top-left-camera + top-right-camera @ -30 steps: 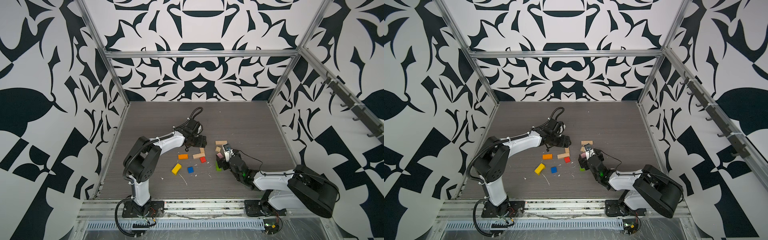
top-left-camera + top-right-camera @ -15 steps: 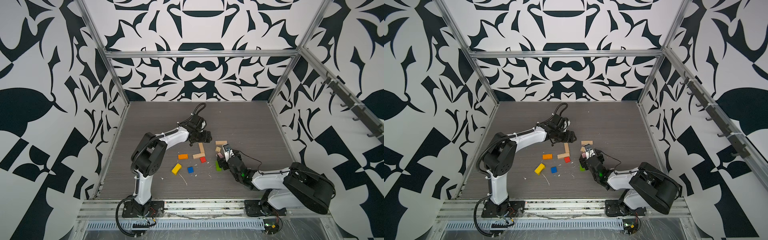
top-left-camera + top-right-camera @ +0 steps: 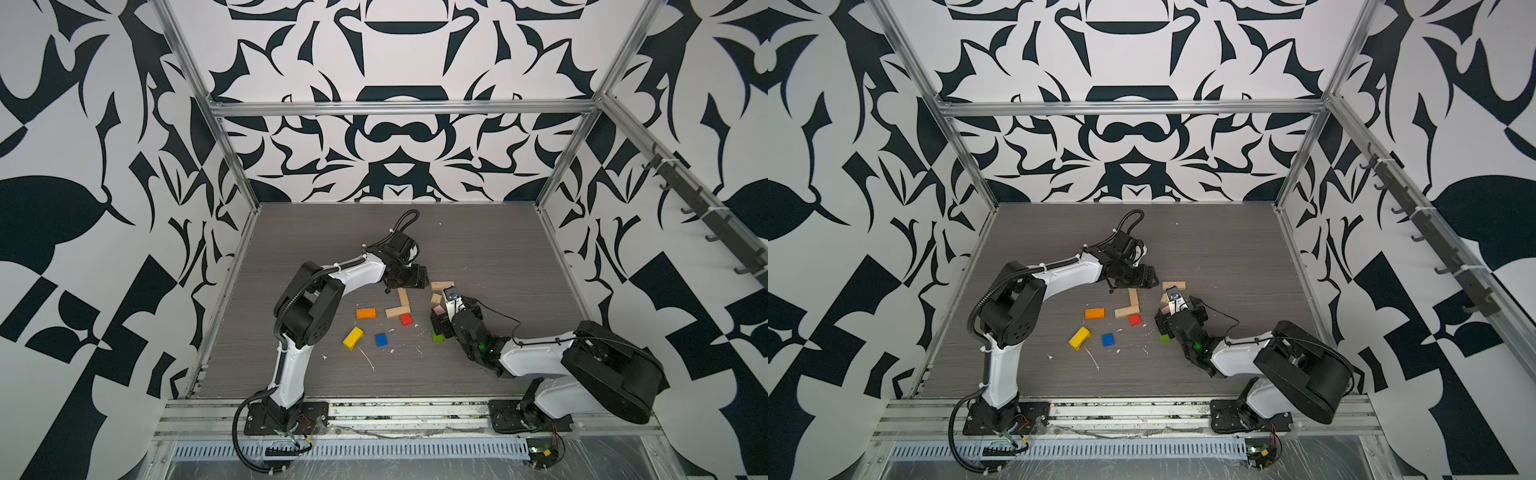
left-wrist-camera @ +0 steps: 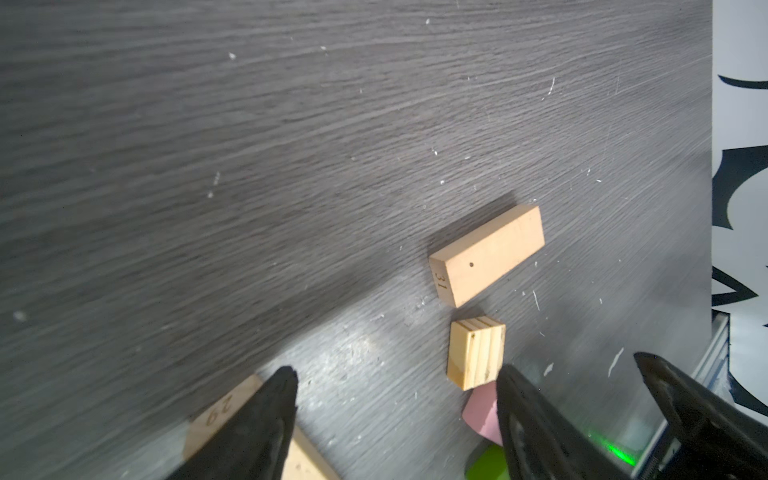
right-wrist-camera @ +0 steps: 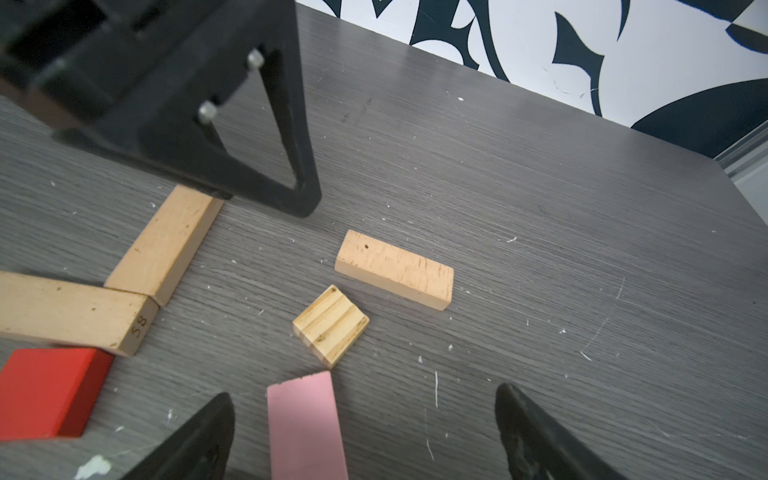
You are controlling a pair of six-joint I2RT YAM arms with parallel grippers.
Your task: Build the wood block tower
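The wood blocks (image 3: 397, 311) lie flat in a single layer near the middle of the grey table (image 3: 478, 257). The plain tan pieces are a plank pair (image 5: 166, 245) touching in an L, a third plank (image 5: 395, 270), and a grooved cube (image 5: 331, 325) just beside it. The painted pieces are orange (image 3: 365, 313), yellow (image 3: 353, 337), blue (image 3: 381, 339), red (image 3: 406, 319), pink (image 5: 305, 424) and green (image 3: 437, 337).

The left gripper (image 4: 395, 370) is released, with only table surface between its jaws. The right gripper (image 5: 361, 390) is also released. Its jaws stand wide on either side of the pink block and do not touch it.

Orange wooden block (image 3: 1094, 313), yellow wooden block (image 3: 1079, 337), blue wooden block (image 3: 1108, 339) and red wooden block (image 3: 1134, 319) lie apart on the grey tabletop (image 3: 1225, 257). Two tan wooden planks (image 3: 1126, 311) touch, apparently forming an L.
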